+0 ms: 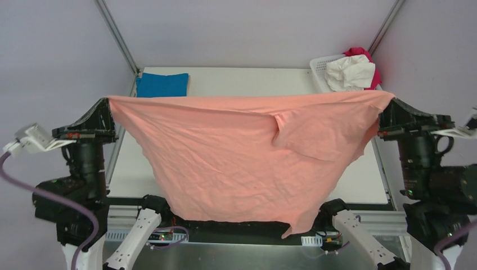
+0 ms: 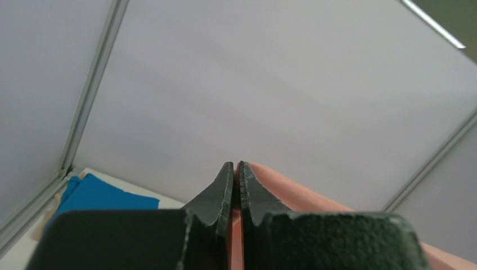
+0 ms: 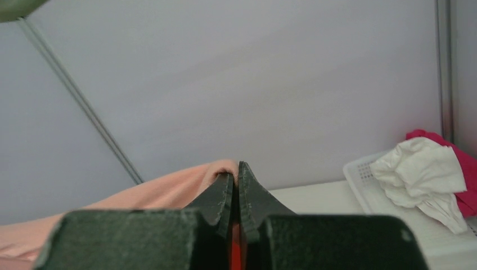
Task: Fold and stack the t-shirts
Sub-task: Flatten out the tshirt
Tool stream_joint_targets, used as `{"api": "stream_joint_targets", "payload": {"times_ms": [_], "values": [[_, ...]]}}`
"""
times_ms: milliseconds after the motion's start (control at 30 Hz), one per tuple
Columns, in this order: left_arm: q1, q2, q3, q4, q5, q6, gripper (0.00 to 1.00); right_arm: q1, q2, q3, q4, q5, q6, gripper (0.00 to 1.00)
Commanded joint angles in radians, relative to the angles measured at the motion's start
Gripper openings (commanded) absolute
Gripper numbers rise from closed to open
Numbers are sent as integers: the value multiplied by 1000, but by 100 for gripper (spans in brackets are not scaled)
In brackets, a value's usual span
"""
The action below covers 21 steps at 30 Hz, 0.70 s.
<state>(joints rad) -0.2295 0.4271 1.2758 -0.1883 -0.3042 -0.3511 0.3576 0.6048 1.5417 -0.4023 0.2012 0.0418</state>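
Jaws: both pairs are closed on cloth. The left gripper (image 1: 107, 104) pinches one top corner of the salmon-pink t-shirt (image 1: 242, 157) and the right gripper (image 1: 392, 101) pinches the other. Each wrist view shows pink fabric nipped between shut fingers.
Salmon shirt: it hangs stretched between my two arms above the table (image 1: 253, 76), with the top edge taut, the body sagging toward the near edge and a sleeve flopped across the front. I can't tell whether the lowest tip touches anything.
Step in hand: I judge this the spread-out before folding, with no fold made in it yet.
Next move: I'd lower both arms together, keeping that top edge tight so the cloth lands flat and not bunched.
Blue t-shirt (image 1: 162, 85): folded, at the table's far left corner. I take it as the start of the stack.
Basket (image 1: 319, 67): at the far right, holding a crumpled white t-shirt (image 1: 350, 73) with a magenta t-shirt (image 1: 360, 53) behind it.
Count: four shirts, one of each colour, and one basket.
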Motion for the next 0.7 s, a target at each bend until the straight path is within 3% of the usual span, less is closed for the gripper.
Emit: {"api": "stream_joint_targets", "payload": {"times_ms": [0, 200, 300, 400, 467, 567, 600, 633, 667], "values": [[-2, 165, -77, 46, -142, 18, 0, -4, 124, -102, 64, 225, -14, 0], [-1, 432, -263, 162, -332, -10, 6, -13, 318, -382, 237, 440, -12, 0], [12, 662, -322, 244, -374, -24, 7, -66, 498, -486, 307, 384, 81, 0], [66, 926, -282, 247, -316, -81, 8, -139, 712, -493, 375, 262, 176, 3], [101, 1112, -202, 218, -269, -103, 23, -168, 860, -432, 377, 215, 199, 10], [123, 1315, -14, 113, -185, -125, 63, -185, 1050, -299, 350, 193, 161, 34], [124, 1355, 21, 106, -163, -124, 72, -185, 1099, -259, 342, 218, 151, 41], [123, 1380, 48, 100, -142, -126, 79, -187, 1138, -222, 337, 249, 150, 54], [124, 1395, 70, 92, -126, -128, 86, -187, 1172, -185, 317, 268, 151, 75]]}}
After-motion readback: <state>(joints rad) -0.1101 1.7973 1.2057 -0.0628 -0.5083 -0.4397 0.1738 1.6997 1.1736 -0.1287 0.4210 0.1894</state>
